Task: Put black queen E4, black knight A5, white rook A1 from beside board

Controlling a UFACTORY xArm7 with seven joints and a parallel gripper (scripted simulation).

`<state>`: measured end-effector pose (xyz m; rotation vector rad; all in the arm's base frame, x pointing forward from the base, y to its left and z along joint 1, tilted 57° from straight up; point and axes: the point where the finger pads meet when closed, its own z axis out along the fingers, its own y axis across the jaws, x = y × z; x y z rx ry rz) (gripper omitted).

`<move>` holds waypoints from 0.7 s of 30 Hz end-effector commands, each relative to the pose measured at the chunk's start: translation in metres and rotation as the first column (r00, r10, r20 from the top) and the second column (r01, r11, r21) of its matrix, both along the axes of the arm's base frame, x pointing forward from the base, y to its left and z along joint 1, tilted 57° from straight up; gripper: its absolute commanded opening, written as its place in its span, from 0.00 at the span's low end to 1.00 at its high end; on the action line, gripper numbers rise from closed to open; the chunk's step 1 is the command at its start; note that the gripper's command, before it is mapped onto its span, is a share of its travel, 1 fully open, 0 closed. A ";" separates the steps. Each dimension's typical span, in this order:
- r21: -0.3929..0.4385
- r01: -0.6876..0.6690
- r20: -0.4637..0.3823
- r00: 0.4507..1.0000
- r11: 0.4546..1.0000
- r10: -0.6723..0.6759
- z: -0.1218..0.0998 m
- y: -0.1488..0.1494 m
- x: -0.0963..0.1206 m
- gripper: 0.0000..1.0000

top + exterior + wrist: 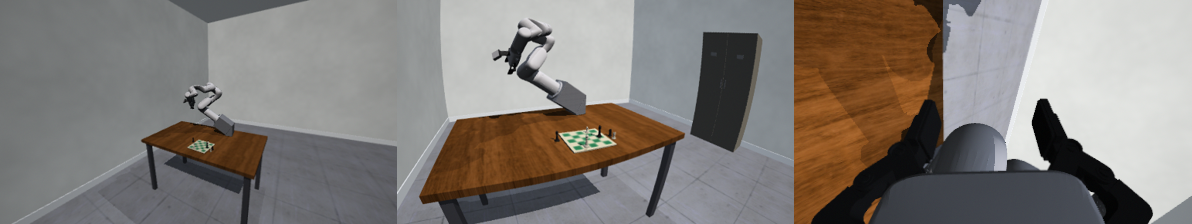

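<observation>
- Hanging high above the bench (166, 140) (493, 154) (844, 45) as the tool (190, 105) (509, 66) (986, 111), opening fully between spread fingers, gripping nothing.
- Lying well below the tool as the chessboard (200, 147) (575, 147), carrying white pieces (586, 142) and a tall black piece (207, 145) (599, 132).
- Standing below the tool, just beside the board, as a lone black piece (193, 140) (557, 137).
- Standing below the tool, off the board's opposite side, as another black piece (212, 147) (610, 133) near the white rook (614, 135).
- Looking too small for telling queen from knight.
</observation>
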<state>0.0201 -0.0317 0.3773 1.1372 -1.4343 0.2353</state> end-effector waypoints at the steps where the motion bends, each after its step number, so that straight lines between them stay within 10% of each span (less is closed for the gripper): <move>1: -0.001 -0.002 0.001 1.000 1.000 0.002 0.001 0.001 0.000 1.00; 21: 0.003 -0.007 -0.001 1.000 1.000 0.007 0.001 0.000 0.001 1.00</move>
